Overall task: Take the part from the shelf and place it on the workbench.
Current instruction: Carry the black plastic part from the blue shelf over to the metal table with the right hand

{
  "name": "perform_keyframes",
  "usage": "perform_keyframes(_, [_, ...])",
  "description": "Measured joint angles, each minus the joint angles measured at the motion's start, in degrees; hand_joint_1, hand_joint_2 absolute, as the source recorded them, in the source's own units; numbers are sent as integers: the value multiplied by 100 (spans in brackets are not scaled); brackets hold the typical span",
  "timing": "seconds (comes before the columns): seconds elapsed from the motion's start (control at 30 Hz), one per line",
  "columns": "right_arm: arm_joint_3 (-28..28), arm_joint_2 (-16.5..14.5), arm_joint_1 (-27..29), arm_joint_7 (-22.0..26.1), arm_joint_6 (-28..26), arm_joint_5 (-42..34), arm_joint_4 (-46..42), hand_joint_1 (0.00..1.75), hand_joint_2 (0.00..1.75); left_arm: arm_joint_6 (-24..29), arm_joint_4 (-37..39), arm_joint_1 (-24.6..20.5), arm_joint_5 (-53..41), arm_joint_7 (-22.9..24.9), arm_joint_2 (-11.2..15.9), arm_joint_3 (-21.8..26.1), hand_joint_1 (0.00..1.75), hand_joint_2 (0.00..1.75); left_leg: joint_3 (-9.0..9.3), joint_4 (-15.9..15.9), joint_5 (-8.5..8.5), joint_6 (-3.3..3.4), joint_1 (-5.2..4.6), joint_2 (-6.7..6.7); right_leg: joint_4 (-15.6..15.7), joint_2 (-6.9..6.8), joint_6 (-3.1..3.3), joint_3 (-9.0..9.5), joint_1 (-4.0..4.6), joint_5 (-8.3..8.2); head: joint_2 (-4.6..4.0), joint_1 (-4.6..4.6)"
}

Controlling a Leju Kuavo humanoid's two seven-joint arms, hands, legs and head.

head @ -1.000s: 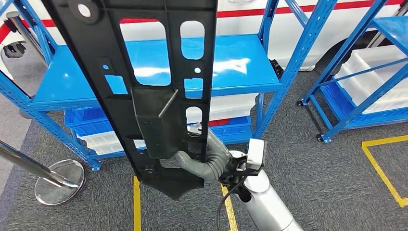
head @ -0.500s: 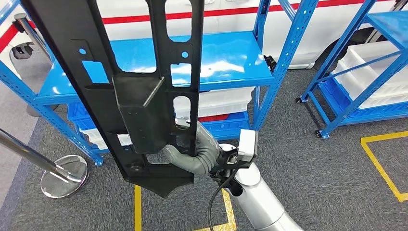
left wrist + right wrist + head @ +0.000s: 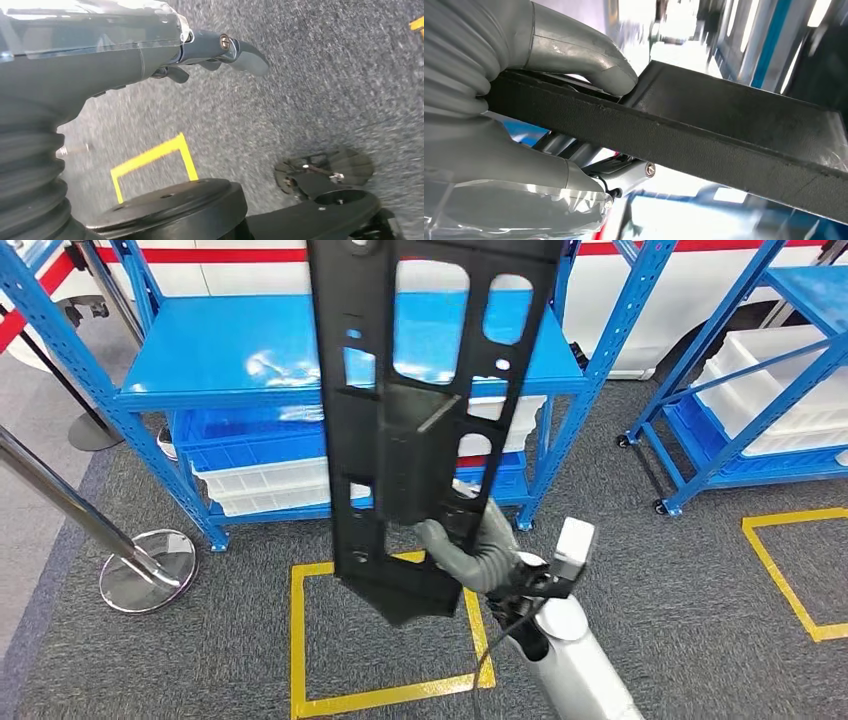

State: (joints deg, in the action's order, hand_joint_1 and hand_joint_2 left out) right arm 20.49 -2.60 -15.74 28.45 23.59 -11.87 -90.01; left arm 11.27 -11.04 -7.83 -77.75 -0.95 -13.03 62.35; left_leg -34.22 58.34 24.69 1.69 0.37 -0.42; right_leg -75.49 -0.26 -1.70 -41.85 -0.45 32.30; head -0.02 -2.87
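Head view: the right hand (image 3: 478, 545) fingers clamp the long black part (image 3: 420, 410) near its lower end, upright before the blue shelf (image 3: 250, 355); top-heavy, it could pivot or slip. The left hand (image 3: 220, 47) hangs empty, fingers loose.

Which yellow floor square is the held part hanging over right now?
The full yellow square left of the right hand, under the black part; the other square is cut off.

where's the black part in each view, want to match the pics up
Head view: the black part stands tall in the centre, the right hand gripping its lower end.
Left wrist view: not in it; grey carpet and a yellow floor line.
Right wrist view: its edge crosses the frame.
Shared landmark: the right hand's grey thumb on the part.
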Motion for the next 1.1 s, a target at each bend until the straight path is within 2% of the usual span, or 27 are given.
perform_keyframes(0.03, [-132,59,150,26,-13,41,-85,175,175,-23,0,-21,-29,21,0,-36,0,175,-74,3,-56,4,-31,3,67,7,41,134,18,-117,0,-1])
perform_keyframes(0.07, [-225,96,256,38,-17,70,-164,175,175,-35,0,-39,-45,35,0,-68,0,175,-143,4,-112,7,-62,14,341,12,104,379,47,-263,0,-1])
perform_keyframes(0.1, [-285,121,326,42,-19,96,-241,175,175,-40,0,-54,-53,42,-5,-96,0,175,-199,4,-165,5,-85,32,757,16,182,702,85,-328,0,-1])
perform_keyframes(0.17, [-371,152,400,41,-25,136,-385,175,175,-43,0,-72,-70,45,-14,-143,0,175,-262,-9,-271,-18,-104,65,1560,22,290,1253,155,-297,0,-1])
perform_keyframes(0.2, [-403,163,419,41,-28,150,-436,175,175,-43,0,-75,-75,46,-18,-157,0,175,-272,-29,-328,-40,-94,78,1772,24,317,1379,184,-259,0,-1])
perform_keyframes(0.23, [-431,174,434,39,-30,160,-474,175,175,-42,0,-77,-80,47,-16,-172,0,175,-277,-56,-382,-63,-86,84,1870,23,326,1402,200,-277,0,-1])
perform_keyframes(0.3, [-465,191,462,28,-23,169,-513,175,175,-38,0,-76,-72,45,-10,-201,0,175,-311,-72,-392,-117,-84,79,1944,5,376,1353,174,-410,0,1])
perform_keyframes(0.33, [-472,193,462,-5,2,168,-521,175,175,-37,0,-74,-44,37,-8,-215,0,175,-349,18,-247,-146,-86,73,1987,-3,405,1312,151,-479,0,0])
perform_keyframes(0.37, [-473,185,450,-55,40,165,-512,175,175,-35,0,-72,-3,20,-2,-223,0,175,-407,222,1,-177,-79,68,2009,-4,426,1254,127,-560,0,0])
perform_keyframes(0.43, [-473,150,393,-157,120,165,-451,175,175,-33,0,-71,84,-34,6,-225,0,175,-543,904,569,-237,-48,66,2007,24,439,1098,122,-695,0,-1])
perform_keyframes(0.47, [-473,127,369,-184,143,170,-410,175,175,-32,0,-71,105,-61,10,-225,0,175,-583,1253,692,-263,-35,66,1998,42,431,1010,121,-763,0,-1])
perform_keyframes(0.5, [-473,107,356,-194,156,174,-376,175,175,-31,0,-69,111,-80,11,-225,0,175,-570,1480,658,-282,-27,66,1985,63,419,919,121,-826,0,-1])
perform_keyframes(0.53, [-473,93,352,-198,166,176,-352,175,175,-31,0,-65,108,-92,13,-225,0,175,-476,1531,511,-292,-19,64,1965,89,402,825,119,-887,0,-1])
perform_keyframes(0.57, [-473,86,351,-199,174,180,-337,175,175,-31,0,-53,104,-96,16,-226,0,175,-283,1373,333,-294,-11,41,1936,124,383,733,116,-940,0,-1])
perform_keyframes(0.6, [-473,82,351,-197,182,184,-330,175,175,-32,0,-36,99,-96,21,-226,0,175,-19,1039,245,-284,-1,-33,1896,162,361,648,111,-984,0,-1])
perform_keyframes(0.67, [-478,73,346,-190,191,187,-328,175,175,-34,0,8,92,-95,30,-225,0,175,521,242,362,-247,12,-227,1803,245,308,505,114,-1060,0,-1])
perform_keyframes(0.7, [-482,66,346,-185,196,188,-329,175,175,-36,0,27,90,-95,32,-225,0,175,663,-6,470,-223,12,-283,1773,287,279,458,115,-1100,0,-1])
perform_keyframes(0.73, [-485,61,347,-180,202,190,-329,175,175,-38,0,42,86,-96,33,-226,0,175,721,-124,525,-195,2,-274,1759,331,246,425,119,-1144,0,-1])
perform_keyframes(0.8, [-495,56,365,-170,221,197,-330,175,175,-40,1,52,77,-98,28,-226,0,175,690,-156,478,-108,15,-146,1730,380,180,374,106,-1176,0,0])
perform_keyframes(0.83, [-506,55,374,-165,233,204,-333,175,175,-40,1,51,70,-99,27,-226,0,175,673,-168,439,-62,21,-79,1626,343,145,317,99,-1093,0,1])
perform_keyframes(0.87, [-519,55,384,-160,245,214,-336,175,175,-40,1,52,65,-101,26,-226,0,175,646,-180,398,-26,33,-8,1403,274,110,216,84,-927,0,1])
perform_keyframes(0.93, [-543,55,410,-153,262,232,-344,175,175,-40,0,57,59,-102,31,-226,0,175,562,-174,333,-5,24,117,641,126,38,-88,39,-467,0,1])
perform_keyframes(0.97, [-551,56,429,-153,265,239,-345,175,175,-40,0,59,59,-102,35,-226,0,175,519,-170,304,-12,23,178,276,90,6,-215,11,-297,0,1])
perform_keyframes(1.0, [-558,57,449,-153,266,244,-345,175,175,-40,0,59,59,-103,38,-226,0,175,481,-167,280,-21,24,240,76,66,-18,-253,-16,-226,0,1])
perform_keyframes(1.03, [-562,57,465,-153,266,247,-345,175,175,-40,0,58,59,-103,41,-226,0,175,456,-165,262,-35,25,301,108,42,-34,-169,-39,-260,0,1])
perform_keyframes(1.07, [-566,57,473,-153,266,250,-346,175,175,-40,0,55,59,-104,42,-226,0,175,442,-165,251,-47,27,360,368,4,-41,34,-58,-376,0,1])
perform_keyframes(1.1, [-568,57,476,-153,266,250,-352,175,175,-40,0,53,59,-104,42,-226,0,175,440,-164,243,-64,26,418,796,-89,-37,328,-69,-524,0,1])
